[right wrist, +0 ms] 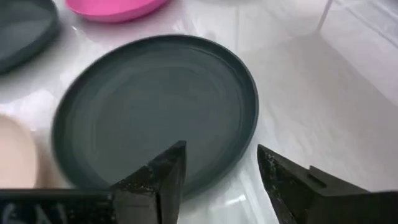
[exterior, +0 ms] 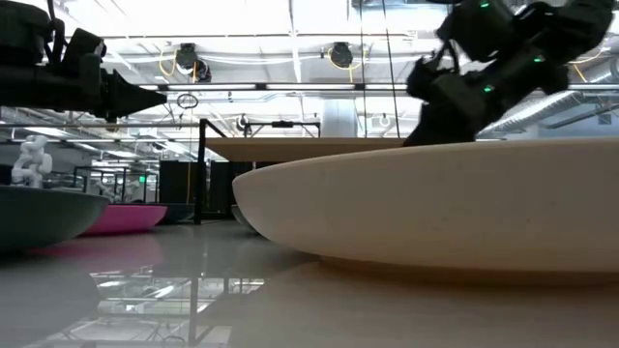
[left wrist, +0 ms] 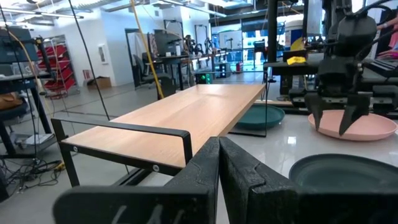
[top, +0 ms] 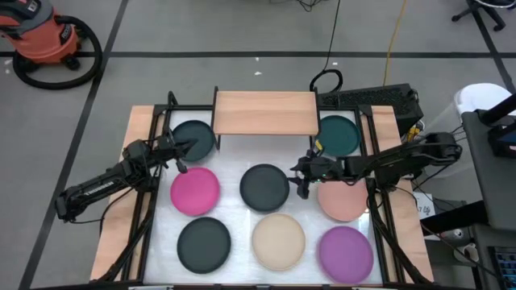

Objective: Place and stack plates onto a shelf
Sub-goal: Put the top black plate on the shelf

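The light-wood shelf (top: 264,113) stands at the table's far side on black legs. Eight plates rest flat on the white table: dark teal (top: 193,139), dark teal (top: 337,134), magenta (top: 195,191), charcoal (top: 264,187), salmon (top: 343,200), charcoal (top: 203,244), beige (top: 278,240) and purple (top: 345,251). My right gripper (top: 302,179) is open and hovers over the right rim of the centre charcoal plate (right wrist: 155,106), one finger above its inside and one beyond its rim. My left gripper (top: 181,153) is shut and raised (exterior: 126,97) above the left teal plate.
Black frame rails (top: 145,201) run along the table's left and right sides beside the plates. The shelf top (left wrist: 180,115) is bare wood. In the low view the beige plate (exterior: 435,213) fills the foreground. A vacuum cleaner (top: 48,40) stands on the floor beyond the table.
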